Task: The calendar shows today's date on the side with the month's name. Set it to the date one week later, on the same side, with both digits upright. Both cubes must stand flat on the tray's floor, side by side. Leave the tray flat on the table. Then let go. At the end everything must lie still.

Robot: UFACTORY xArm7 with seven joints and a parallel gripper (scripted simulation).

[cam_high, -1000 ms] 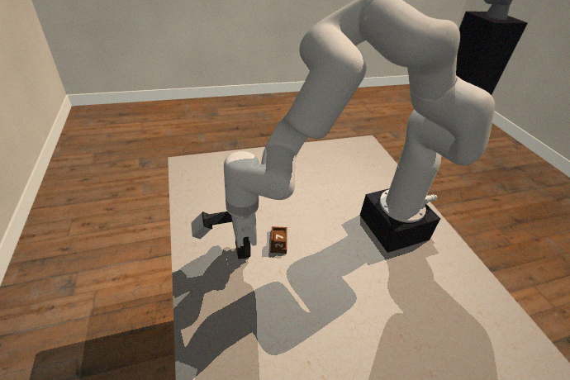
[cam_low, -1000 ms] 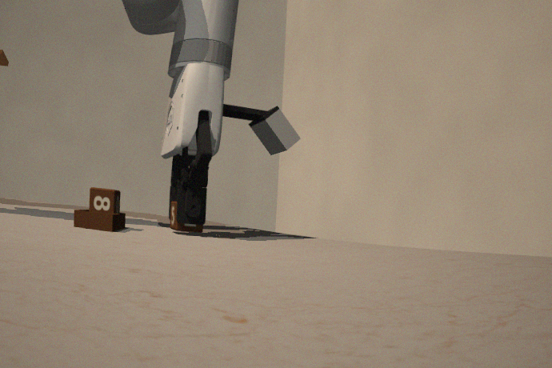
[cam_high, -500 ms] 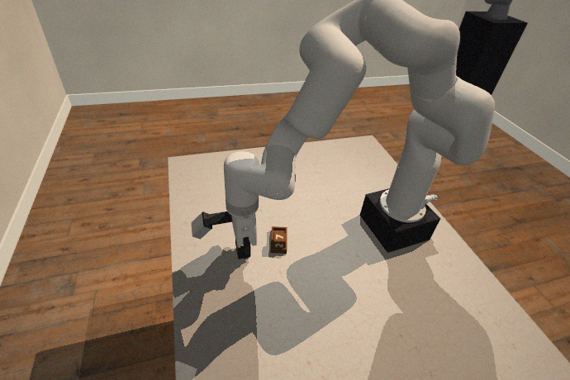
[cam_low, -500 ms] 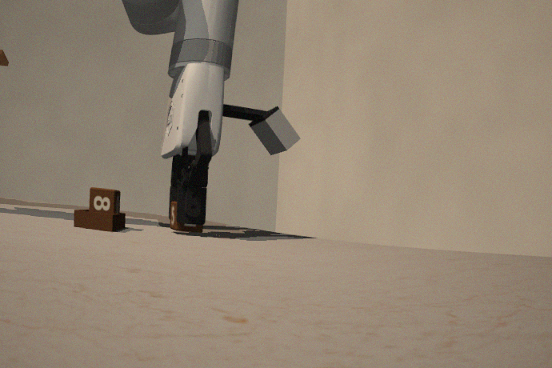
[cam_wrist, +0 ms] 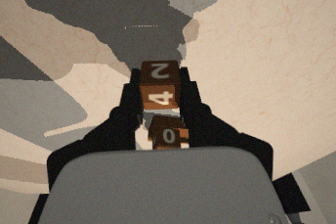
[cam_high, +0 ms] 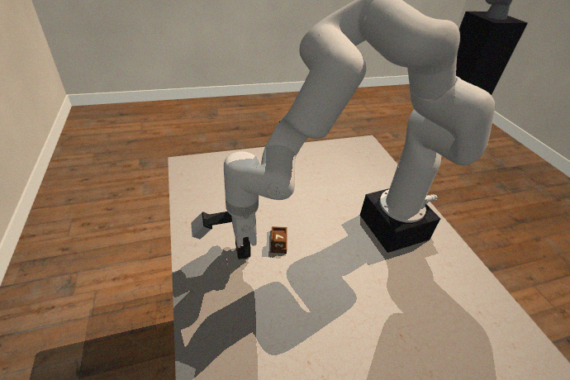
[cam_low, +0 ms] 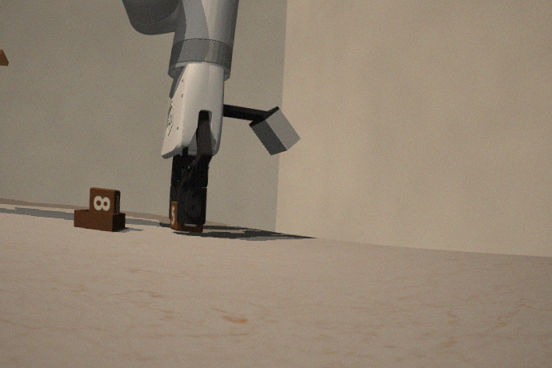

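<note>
My gripper (cam_high: 243, 253) (cam_low: 188, 220) (cam_wrist: 160, 79) points down and is shut on a brown cube (cam_low: 174, 216) (cam_wrist: 160, 85). The wrist view shows a 2 and a 4 on this cube; the exterior view shows part of a 5. The held cube is at or just above the table surface; its underside contact is hard to tell. The brown tray (cam_low: 91, 219) stands flat on the table beside the gripper. A second cube (cam_high: 278, 238) (cam_low: 104, 202) (cam_wrist: 168, 137) stands in the tray, with 7 and 2 visible in the top view, 8 in the exterior view, and 0 in the wrist view.
The arm's black base block (cam_high: 391, 233) stands right of the tray in the top view. A grey box on a black bracket (cam_low: 242, 112) sticks out from the gripper's side. Arm shadows cover part of the pale table top (cam_high: 322, 191).
</note>
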